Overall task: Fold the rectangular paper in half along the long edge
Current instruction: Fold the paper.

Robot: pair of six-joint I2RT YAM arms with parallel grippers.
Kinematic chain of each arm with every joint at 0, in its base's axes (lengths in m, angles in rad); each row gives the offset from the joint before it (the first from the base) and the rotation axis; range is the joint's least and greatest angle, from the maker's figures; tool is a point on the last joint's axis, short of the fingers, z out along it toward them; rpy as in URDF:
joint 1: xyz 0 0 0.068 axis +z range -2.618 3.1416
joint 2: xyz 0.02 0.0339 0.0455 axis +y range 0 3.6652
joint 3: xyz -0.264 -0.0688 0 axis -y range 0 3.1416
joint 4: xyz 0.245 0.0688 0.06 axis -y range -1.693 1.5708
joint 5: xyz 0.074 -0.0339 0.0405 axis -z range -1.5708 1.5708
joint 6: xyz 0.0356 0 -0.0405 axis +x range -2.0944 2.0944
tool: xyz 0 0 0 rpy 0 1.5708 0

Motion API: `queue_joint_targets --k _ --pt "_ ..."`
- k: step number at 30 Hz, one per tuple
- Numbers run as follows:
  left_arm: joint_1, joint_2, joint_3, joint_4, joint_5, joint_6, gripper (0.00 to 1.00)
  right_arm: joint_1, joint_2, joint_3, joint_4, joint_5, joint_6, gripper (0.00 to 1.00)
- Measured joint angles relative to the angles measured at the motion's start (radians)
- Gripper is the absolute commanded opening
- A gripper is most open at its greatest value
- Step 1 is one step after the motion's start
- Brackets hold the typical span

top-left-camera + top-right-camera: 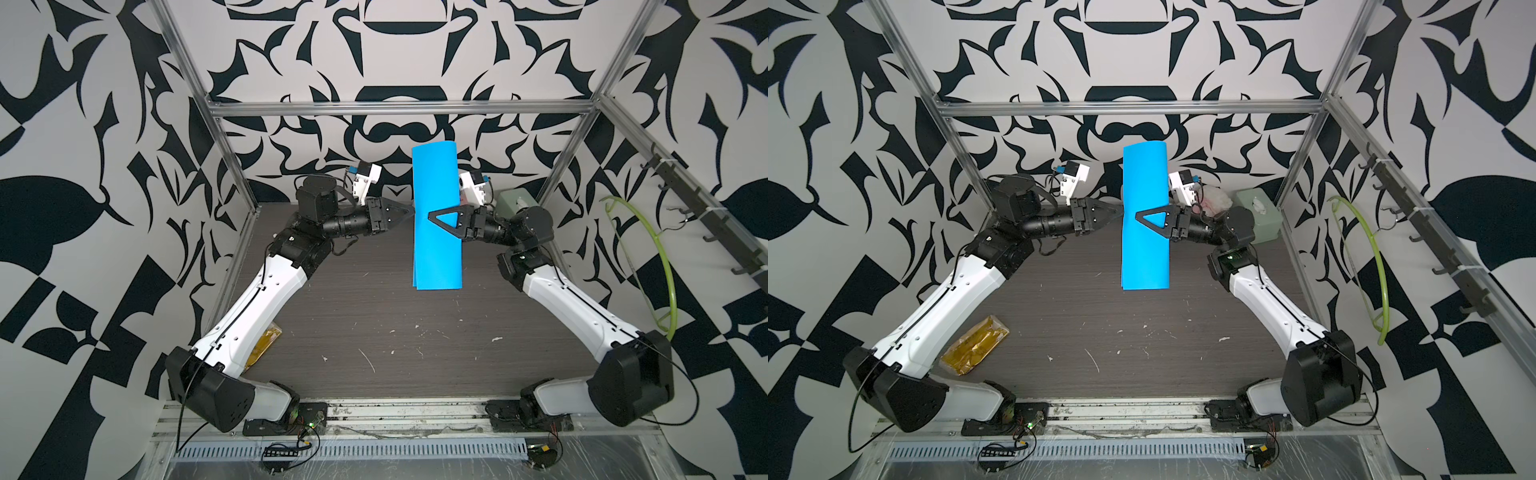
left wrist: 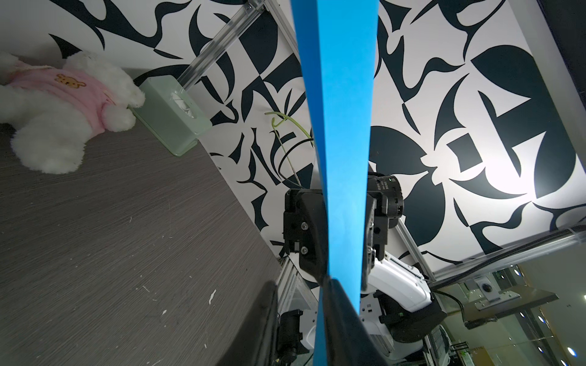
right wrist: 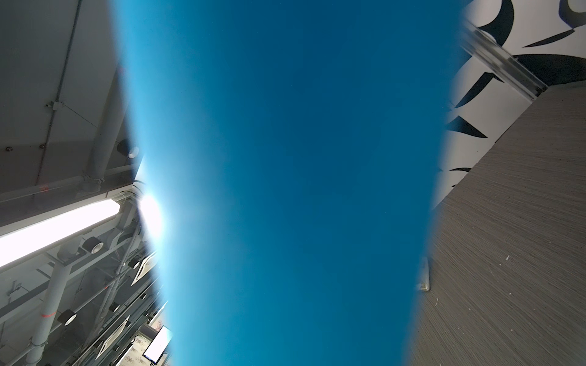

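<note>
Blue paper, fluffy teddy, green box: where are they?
blue paper [image 1: 438, 249]: in a top view, on the lower half of the sheet.
fluffy teddy [image 2: 79, 92]: left wrist view, on its pink shirt.
green box [image 2: 165, 123]: left wrist view, on the wall beside its slot.

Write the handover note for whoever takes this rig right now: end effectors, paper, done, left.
Left end effector: jaws apart, tip at the rectangular paper's edge, not clamping.
Right end effector: fingers either side of the sheet, apparently carrying it.
Paper: aloft above the table, bent over loosely, two layers showing at the near end.
Done: lifted, doubled over.
To do: align the edges, lay it down, press the crease.
</note>
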State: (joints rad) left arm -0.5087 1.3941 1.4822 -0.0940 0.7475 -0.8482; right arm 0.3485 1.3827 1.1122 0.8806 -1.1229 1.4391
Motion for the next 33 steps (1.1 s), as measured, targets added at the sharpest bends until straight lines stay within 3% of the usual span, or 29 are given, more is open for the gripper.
queue_joint_targets --k 9,33 --pt "0.032 -0.027 0.000 -0.004 0.000 0.001 0.31 0.000 0.001 0.000 0.000 0.000 -0.003 0.20" --pt "0.032 -0.009 -0.003 0.075 0.042 -0.074 0.31 0.000 0.004 0.000 0.032 -0.003 0.023 0.24"
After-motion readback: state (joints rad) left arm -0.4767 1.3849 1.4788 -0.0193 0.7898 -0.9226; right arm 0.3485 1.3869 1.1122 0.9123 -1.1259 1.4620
